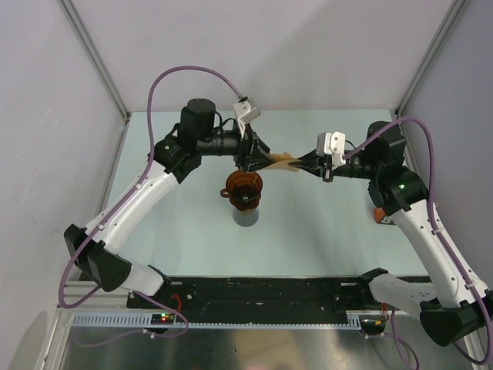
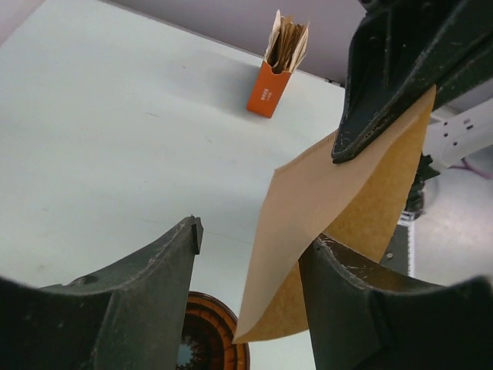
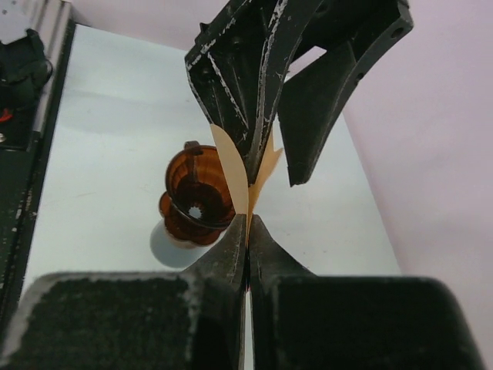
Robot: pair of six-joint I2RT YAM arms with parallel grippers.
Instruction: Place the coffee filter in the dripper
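Observation:
The tan coffee filter (image 1: 282, 160) hangs in the air between my two grippers, just above and right of the dripper (image 1: 243, 187). My right gripper (image 3: 248, 220) is shut on the filter's edge (image 3: 235, 173). My left gripper (image 2: 256, 231) is open; one finger sits between the filter's two layers (image 2: 308, 193), which spread apart. The dark reddish-brown dripper shows below the filter in the left wrist view (image 2: 212, 339) and the right wrist view (image 3: 196, 193). It is upright and holds nothing.
The dripper stands on a grey beaker (image 1: 246, 217) at mid-table. An orange box of spare filters (image 2: 269, 89) stands at the right, partly behind my right arm (image 1: 377, 214). Grey walls close in the table's far and side edges.

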